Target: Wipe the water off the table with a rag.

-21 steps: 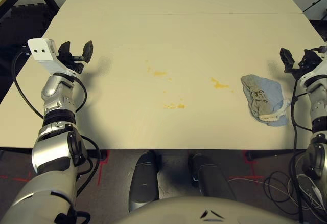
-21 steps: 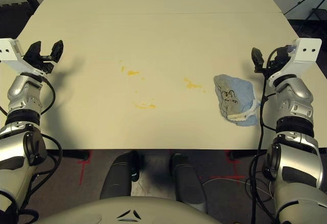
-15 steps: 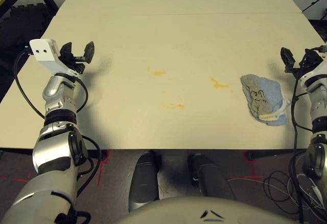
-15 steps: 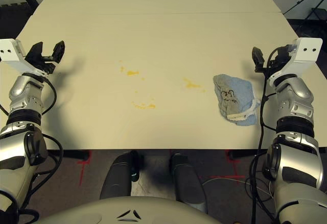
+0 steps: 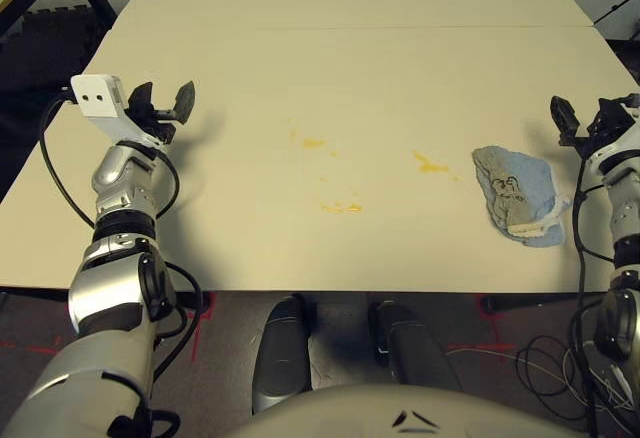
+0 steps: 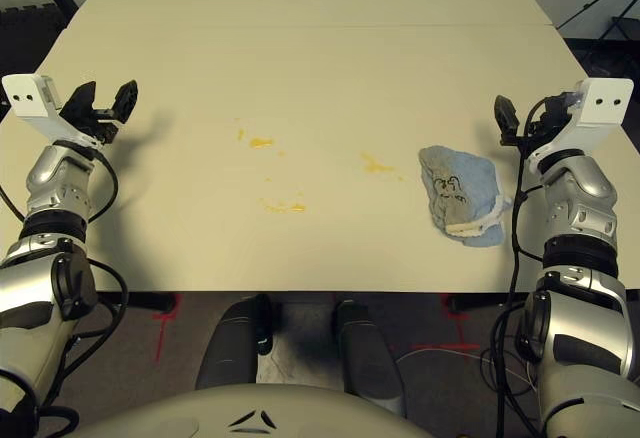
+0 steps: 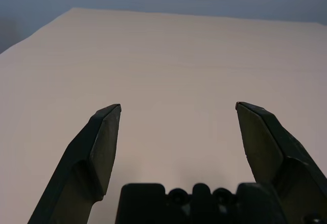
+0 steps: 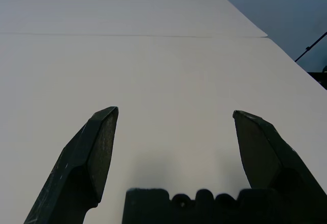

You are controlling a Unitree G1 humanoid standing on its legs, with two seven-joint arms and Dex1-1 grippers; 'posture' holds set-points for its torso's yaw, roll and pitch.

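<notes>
Left eye view, read from the near edge outward: I see the small light blue-grey cloth rag point(image 5: 518, 196) with whitish hem and dark markings lying crumpled on the large pale cream-beige table point(image 5: 350, 68), close to its near edge on the robot's right. My right gripper point(image 6: 521, 121) hovers just beyond and to the outer side of the rag, apart from it, its two black fingers spread wide and holding nothing. Towards the middle of the tabletop lie the thin yellow-orange water splotches point(image 5: 341, 207): one near, one beside the rag at point(image 5: 429, 165), one further out at point(image 5: 312, 142), with small specks between. My left gripper point(image 5: 163, 106) hangs over the left part of the table, well apart from the spill, equally wide open and empty. Furthest lies the thin seam line point(image 5: 350, 28). The step in hand, I judge, is the pick-up of the rag. To do it well I would bring the right gripper down over the raised middle folds, not the flat hem, close firmly on a thick bunch of cloth, then drag it flat across the nearest splotch first.
</notes>
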